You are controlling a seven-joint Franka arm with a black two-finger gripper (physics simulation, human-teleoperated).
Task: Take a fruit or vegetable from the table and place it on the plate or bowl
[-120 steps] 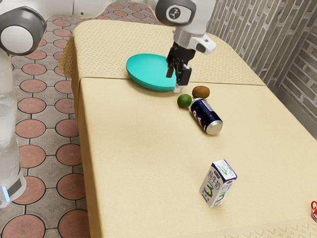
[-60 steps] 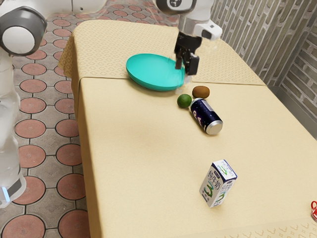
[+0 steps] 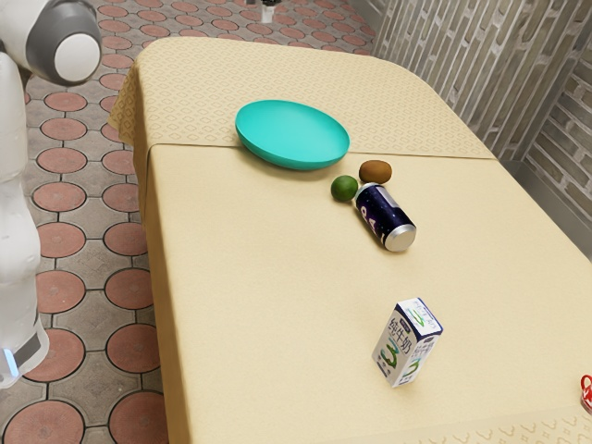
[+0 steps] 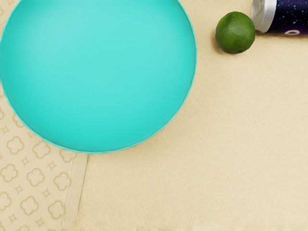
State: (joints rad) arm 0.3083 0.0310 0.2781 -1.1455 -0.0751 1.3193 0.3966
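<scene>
Starting with the lime: it lies on the table, roughly midway between the two long edges, just off the rim of the teal plate. The kiwi sits just beside it, toward the long edge on the exterior view's right. Neither fruit has shifted over the last second, and the plate carries nothing.

The change is in the arm. One second ago the hand hung low over the plate's rim nearest the lime; it has since lifted clear, high above the plate area. Judged from this, no fruit was taken, so the pick remains to be done and a fresh descent over the lime or kiwi is required.

A dark can lies on its side just beside the lime, its silver end pointing toward the near end. A milk carton stands upright, well apart, toward that near end.

The small dark part cut off at the exterior view's top edge is probably the gripper; whether it is open or closed cannot be determined. A red object is cut off at the exterior view's right and cannot be identified.
</scene>
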